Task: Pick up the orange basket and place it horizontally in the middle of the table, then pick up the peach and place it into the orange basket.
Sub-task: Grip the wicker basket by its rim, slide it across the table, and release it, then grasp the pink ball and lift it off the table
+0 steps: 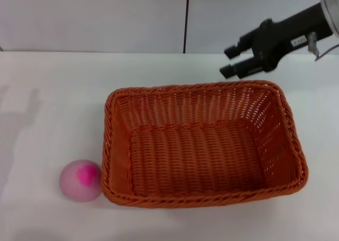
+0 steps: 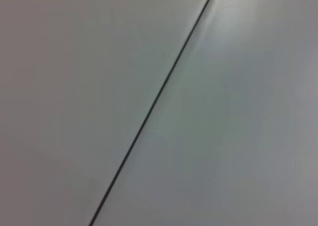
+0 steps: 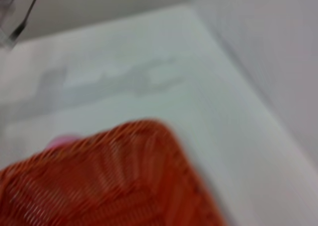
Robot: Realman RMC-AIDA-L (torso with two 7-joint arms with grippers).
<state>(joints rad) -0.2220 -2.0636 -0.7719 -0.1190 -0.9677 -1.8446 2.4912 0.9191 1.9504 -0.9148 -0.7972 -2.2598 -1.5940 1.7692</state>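
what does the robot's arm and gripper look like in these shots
The right gripper shows, in the head view: matte black, blocky body ending in two short squared fingers, with a small white label on its side. It joins a pale grey wrist section with a small metal hook-like fitting beneath. A thin cable is visible by the wrist. Part of the left arm appears at the top left of the right wrist view.
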